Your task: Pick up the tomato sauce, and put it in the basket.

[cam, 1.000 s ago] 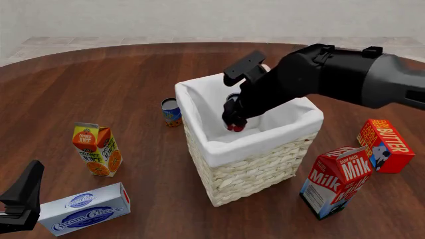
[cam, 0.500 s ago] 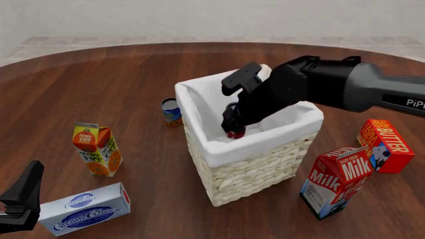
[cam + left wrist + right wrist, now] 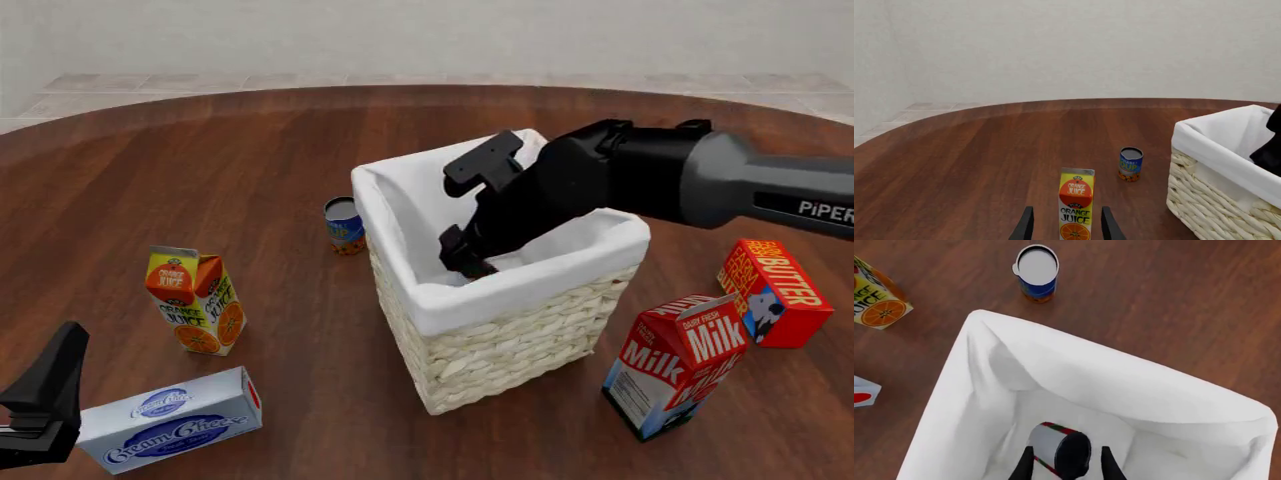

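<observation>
At the near left corner of the table, the left gripper (image 3: 40,400) sits low beside a cream cheese box (image 3: 170,420), its two fingers parted with nothing between them; its own camera looks past them at an upright orange juice carton (image 3: 1075,204). To the near right, a milk carton (image 3: 674,365) stands tilted, with a red butter box (image 3: 774,292) just beyond it. At centre stands the basket (image 3: 507,345), white lining folded over its rim. The right gripper (image 3: 1066,466) reaches down inside it from the right, and the tomato sauce (image 3: 1059,450) lies on its side between the spread fingers, low in the lined interior; whether the fingers touch the can cannot be told. Beyond the basket's far left side, a small blue and orange can (image 3: 344,224) stands upright on the wood, apart from the wicker.
</observation>
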Robot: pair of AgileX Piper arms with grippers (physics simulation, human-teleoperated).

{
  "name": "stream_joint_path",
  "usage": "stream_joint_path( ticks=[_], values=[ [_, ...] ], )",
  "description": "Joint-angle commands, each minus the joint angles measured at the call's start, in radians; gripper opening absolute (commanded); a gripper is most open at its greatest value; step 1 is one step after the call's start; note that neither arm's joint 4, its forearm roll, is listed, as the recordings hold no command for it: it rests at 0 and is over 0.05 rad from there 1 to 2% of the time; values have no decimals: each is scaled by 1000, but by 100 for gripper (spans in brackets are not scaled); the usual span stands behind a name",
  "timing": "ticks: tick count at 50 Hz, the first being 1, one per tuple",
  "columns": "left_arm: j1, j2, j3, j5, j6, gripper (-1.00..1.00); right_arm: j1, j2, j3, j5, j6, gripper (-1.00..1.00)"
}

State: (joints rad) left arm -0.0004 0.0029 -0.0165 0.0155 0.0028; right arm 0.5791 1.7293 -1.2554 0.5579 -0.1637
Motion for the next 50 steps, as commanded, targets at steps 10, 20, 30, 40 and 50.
stream_joint_path(
  ticks=[10, 20, 30, 40, 50],
  values=[
    [0, 0, 0, 0, 0, 100, 0, -2, -9, -1, 9, 100],
    [0, 0, 0, 0, 0, 100, 2, -43, -20, 21, 11, 100],
    [0, 0, 0, 0, 0, 100, 17, -161, -13, 63, 6, 100],
    [0, 0, 0, 0, 0, 100, 19, -290, 36, 91, -4, 100],
    [0, 0, 0, 0, 0, 100, 26, -397, 95, 112, -7, 100]
  ],
)
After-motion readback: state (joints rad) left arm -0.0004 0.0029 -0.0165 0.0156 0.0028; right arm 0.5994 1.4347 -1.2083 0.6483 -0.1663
